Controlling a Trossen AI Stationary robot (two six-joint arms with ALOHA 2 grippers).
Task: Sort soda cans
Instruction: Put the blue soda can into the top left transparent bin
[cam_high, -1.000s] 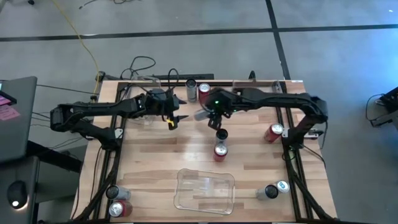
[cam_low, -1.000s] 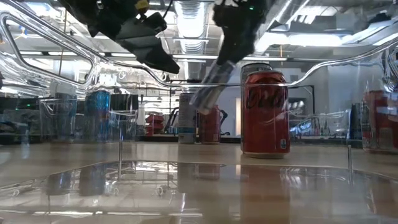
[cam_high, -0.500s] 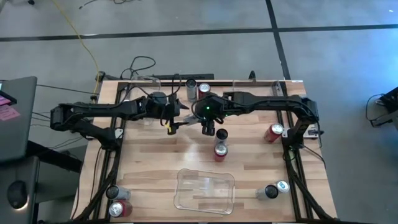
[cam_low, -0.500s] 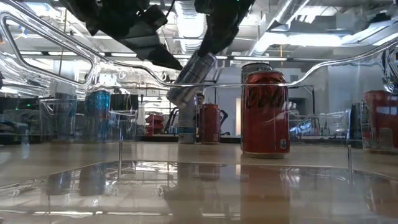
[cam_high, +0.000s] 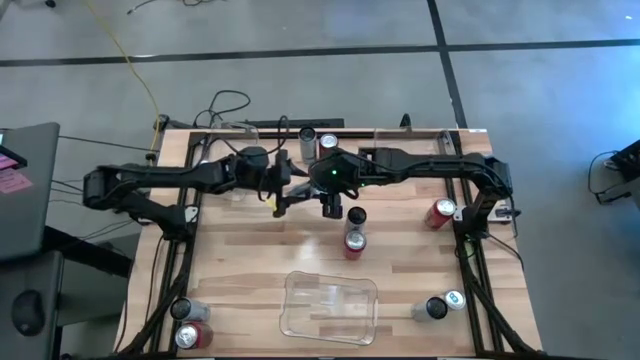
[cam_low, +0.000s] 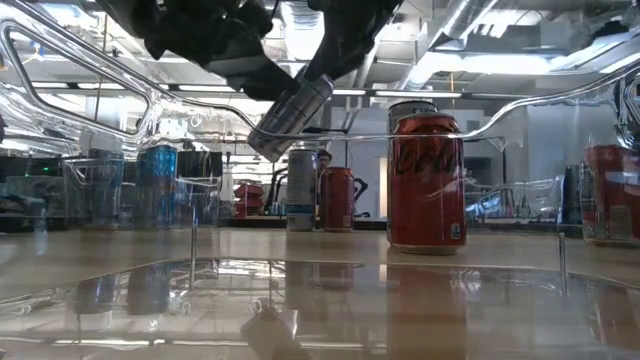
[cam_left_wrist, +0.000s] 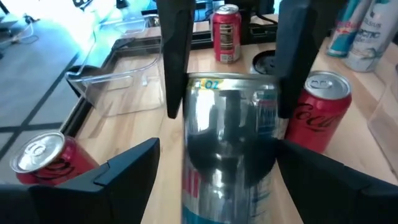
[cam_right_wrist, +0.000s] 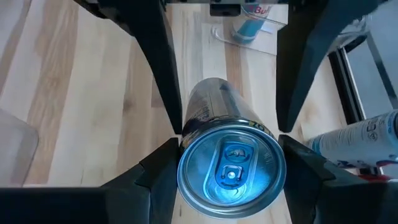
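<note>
Swung leftward, my right hand (cam_high: 322, 196) grips the silver can (cam_low: 290, 112); left hand (cam_high: 290, 196) open around it—close next.

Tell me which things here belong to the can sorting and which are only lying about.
Job: silver can held by right gripper, left gripper open around it; red can mid-table; red can at right edge; clear bin, probably.
Lying about: black cables, yellow cable, pink notes.

An industrial lab or workshop. Exposed ceiling ducts (cam_low: 300, 25) and strip lights hang overhead; a polished concrete floor (cam_high: 300, 25) surrounds the metal-framed wooden table (cam_high: 250, 260)
</note>
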